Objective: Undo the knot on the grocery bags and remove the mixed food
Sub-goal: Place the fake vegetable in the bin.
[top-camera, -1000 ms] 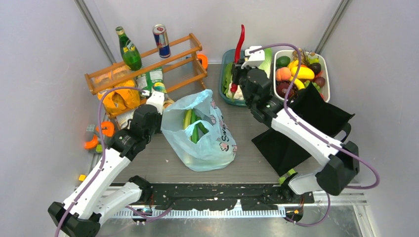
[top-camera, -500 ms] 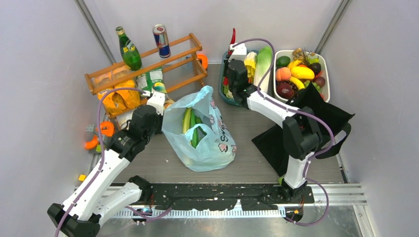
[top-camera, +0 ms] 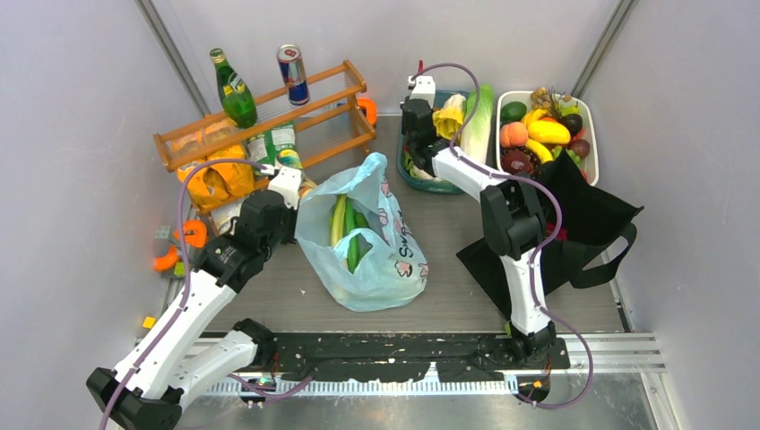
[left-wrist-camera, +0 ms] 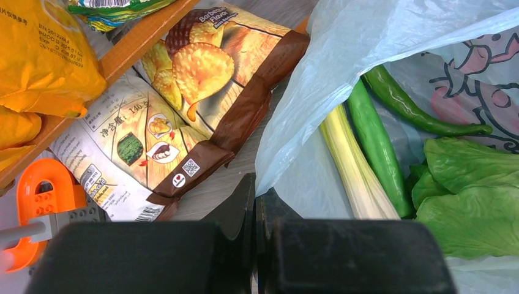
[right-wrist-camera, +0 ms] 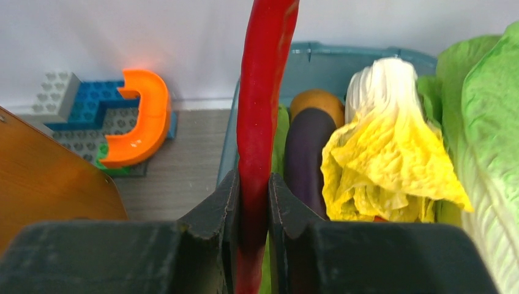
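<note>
Right pincer is reaching to the back of the tabletop and is clamping a long red chilli between its jaws, the chilli standing upright over the left end of the teal tub, where a yellow-leaved cabbage and a dark aubergine are lying. Over on the other side, the left pincer is clenched tight, its tips sitting right at the rim of the light-blue bag; whether it is nipping the film there I cannot tell. That bag is lying mid-tabletop between the arms with its mouth gaping, and inside it a pale leek, a green cucumber, a thin green chilli and leafy greens are showing. Crisp packets are lying just left of it, against the wooden rack. The black tote is slumping open at the right, in front of the white fruit basket.
</note>
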Controlling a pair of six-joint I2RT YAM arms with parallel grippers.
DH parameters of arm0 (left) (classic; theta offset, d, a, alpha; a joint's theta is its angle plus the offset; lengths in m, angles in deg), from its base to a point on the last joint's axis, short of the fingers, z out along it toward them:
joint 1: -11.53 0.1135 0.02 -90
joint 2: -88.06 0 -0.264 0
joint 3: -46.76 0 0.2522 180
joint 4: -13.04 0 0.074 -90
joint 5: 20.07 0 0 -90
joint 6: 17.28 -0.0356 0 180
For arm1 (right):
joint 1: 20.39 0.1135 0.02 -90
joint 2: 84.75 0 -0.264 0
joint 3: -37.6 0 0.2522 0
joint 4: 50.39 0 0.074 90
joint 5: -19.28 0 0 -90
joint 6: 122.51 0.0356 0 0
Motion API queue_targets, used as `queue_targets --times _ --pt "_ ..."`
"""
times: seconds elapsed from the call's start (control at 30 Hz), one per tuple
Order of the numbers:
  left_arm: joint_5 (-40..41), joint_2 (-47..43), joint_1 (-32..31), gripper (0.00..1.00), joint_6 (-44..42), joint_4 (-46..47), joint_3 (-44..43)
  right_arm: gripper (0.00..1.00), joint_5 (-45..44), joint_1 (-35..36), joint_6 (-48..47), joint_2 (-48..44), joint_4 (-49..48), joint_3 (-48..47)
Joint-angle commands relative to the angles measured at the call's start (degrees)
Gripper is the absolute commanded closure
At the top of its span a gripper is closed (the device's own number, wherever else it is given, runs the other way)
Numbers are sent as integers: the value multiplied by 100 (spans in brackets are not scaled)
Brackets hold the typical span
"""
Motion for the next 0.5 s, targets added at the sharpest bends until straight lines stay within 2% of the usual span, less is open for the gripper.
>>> queue_targets --times 0.0,0.13,0.2,0.23,0.27,0.3,0.33,0.37,0.43,0.47 --pt "-96 -2 36 100 41 205 -38 95 -199 -42 261 17 300 -245" --pt "-129 -6 36 100 44 215 -41 92 -133 -86 357 64 469 -199" --pt "-129 -8 36 100 44 212 -38 81 -140 -90 352 13 452 -119" --pt "-132 5 36 100 45 217 -35 69 -141 -93 349 -15 448 -52" --pt "-141 -1 36 100 44 207 -43 62 -133 -93 321 -73 426 -24" --pt "-156 -4 36 100 44 204 -52 47 -127 -91 288 -111 408 31" --pt "-173 -16 38 100 46 208 -50 40 -134 -97 269 -187 372 62" --pt "-193 -24 37 100 44 217 -47 27 -149 -94 224 -229 350 118" --pt "-223 -62 36 100 36 232 -31 14 -169 -89 172 -384 289 219" --pt "-235 -71 36 100 39 238 -29 11 -178 -91 154 -497 235 261"
